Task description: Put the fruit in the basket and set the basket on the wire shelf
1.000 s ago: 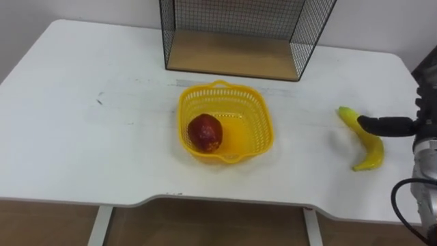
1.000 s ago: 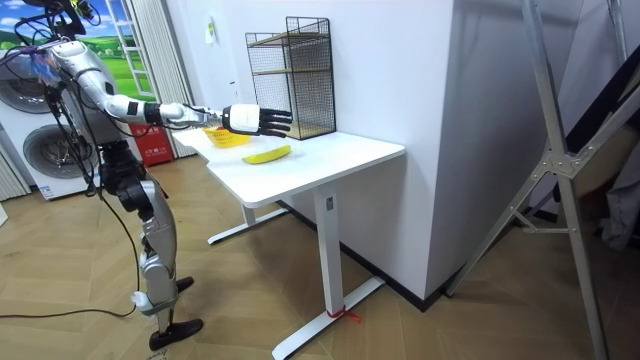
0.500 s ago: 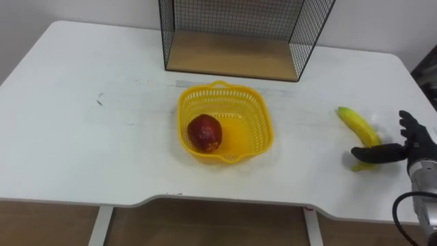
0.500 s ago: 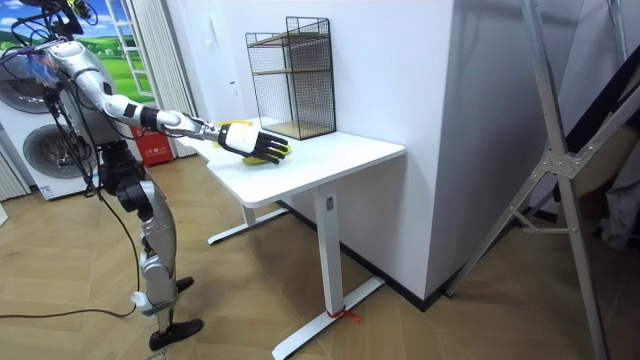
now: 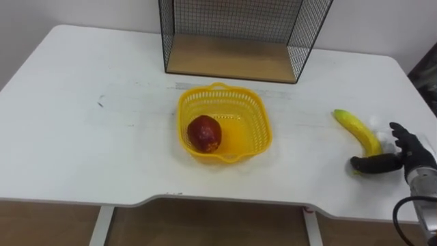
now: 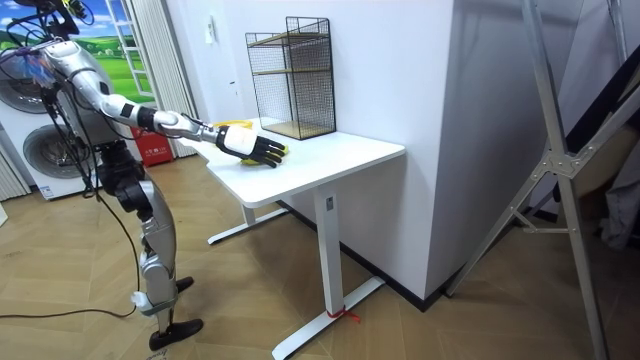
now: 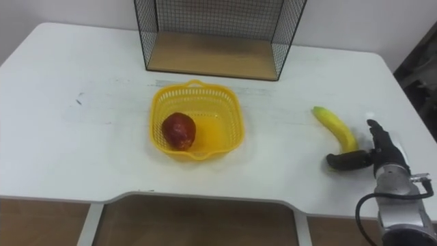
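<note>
Right robot hand (image 5: 408, 154) low at bench (image 5: 82, 137) right edge, thumb and fingers apart, straddling near end of banana (image 5: 355, 125). Not clamped; likely set for pinch. Basket (image 5: 256, 109) well left of robot hand, red fruit (image 5: 205, 132) inside. Wire shelf (image 5: 232, 55) just beyond basket, so short lift later.

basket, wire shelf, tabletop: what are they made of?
Basket: looks like moulded plastic, glossy yellow, lattice walls in one piece. Wire shelf: thin mesh, likely metal, coated black; its base board looks like wood, tan and matt. Table: smooth white top, probably laminate; core not visible.
</note>
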Robot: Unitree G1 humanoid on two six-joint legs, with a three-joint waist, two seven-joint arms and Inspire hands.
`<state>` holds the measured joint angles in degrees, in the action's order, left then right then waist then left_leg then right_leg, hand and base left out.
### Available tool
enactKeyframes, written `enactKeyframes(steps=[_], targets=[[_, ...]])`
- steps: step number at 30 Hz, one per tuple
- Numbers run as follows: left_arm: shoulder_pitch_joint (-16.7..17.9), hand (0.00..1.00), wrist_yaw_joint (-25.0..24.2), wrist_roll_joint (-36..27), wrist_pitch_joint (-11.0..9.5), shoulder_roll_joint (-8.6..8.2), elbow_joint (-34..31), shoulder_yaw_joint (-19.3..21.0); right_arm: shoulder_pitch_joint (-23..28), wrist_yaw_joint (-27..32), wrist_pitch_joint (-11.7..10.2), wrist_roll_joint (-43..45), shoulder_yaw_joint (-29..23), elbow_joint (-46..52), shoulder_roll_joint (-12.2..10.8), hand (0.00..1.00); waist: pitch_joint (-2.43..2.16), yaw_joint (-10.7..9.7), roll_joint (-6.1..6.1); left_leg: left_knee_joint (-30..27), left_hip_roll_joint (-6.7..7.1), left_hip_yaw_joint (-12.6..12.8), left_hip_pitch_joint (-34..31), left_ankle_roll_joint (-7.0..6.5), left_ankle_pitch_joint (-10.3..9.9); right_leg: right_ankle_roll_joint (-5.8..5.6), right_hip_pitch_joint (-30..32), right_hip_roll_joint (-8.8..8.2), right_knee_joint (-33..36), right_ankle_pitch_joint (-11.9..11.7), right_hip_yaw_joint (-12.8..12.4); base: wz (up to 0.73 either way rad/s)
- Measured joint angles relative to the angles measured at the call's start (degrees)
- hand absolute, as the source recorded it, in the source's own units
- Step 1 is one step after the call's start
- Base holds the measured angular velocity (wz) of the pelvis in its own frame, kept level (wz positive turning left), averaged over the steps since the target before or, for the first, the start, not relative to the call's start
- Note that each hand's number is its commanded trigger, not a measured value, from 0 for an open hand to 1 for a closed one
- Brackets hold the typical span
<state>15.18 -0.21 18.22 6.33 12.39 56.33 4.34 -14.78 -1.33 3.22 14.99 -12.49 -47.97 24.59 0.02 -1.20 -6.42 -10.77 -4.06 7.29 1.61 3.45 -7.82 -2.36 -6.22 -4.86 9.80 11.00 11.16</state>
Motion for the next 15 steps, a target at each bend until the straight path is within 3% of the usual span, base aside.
enactKeyframes(steps=[7,12,13,14,15], targets=[[-0.5,0.00,0.0,0.0,-0.1,0.19,-0.1,-0.1,0.2,-1.9,-0.2,3.7,1.7,-1.2,0.0,0.00,0.32,0.2,-0.86,-0.8,0.02,-1.0,0.0,-0.05,-0.2,-0.01,-0.8,0.10,-0.2,0.0,0.4,0.06],[-0.6,0.00,0.0,0.0,-0.1,0.35,-0.2,-0.1,0.2,-2.4,-0.1,5.8,2.2,-1.2,0.0,0.00,0.31,0.8,-0.83,-0.9,0.02,-1.0,0.1,-0.07,-0.3,-0.01,-0.8,0.11,-0.1,0.0,0.4,0.00],[-0.7,0.00,0.0,0.0,-0.1,0.37,-0.3,-0.1,0.2,-2.4,-0.1,5.8,2.2,-1.3,0.0,0.05,0.33,1.1,-0.81,-0.9,0.02,-1.0,0.1,-0.07,-0.3,-0.01,-0.8,0.13,-0.1,0.0,0.3,0.00],[-0.7,0.00,0.0,0.0,-0.1,0.37,-0.4,-0.1,0.2,-2.4,-0.1,5.8,2.2,-1.4,0.0,0.39,0.32,1.1,-0.82,-0.9,0.02,-1.0,0.1,-0.07,-0.3,0.00,-0.8,0.14,-0.1,0.0,0.3,0.00],[-0.7,0.00,0.1,0.0,-0.1,0.37,-0.7,-0.1,0.2,-2.4,-0.1,5.9,2.2,-1.4,0.0,0.58,0.30,1.2,-0.84,-0.9,0.02,-1.0,0.1,-0.07,-0.3,0.01,-0.8,0.15,-0.1,0.0,0.3,0.00]])
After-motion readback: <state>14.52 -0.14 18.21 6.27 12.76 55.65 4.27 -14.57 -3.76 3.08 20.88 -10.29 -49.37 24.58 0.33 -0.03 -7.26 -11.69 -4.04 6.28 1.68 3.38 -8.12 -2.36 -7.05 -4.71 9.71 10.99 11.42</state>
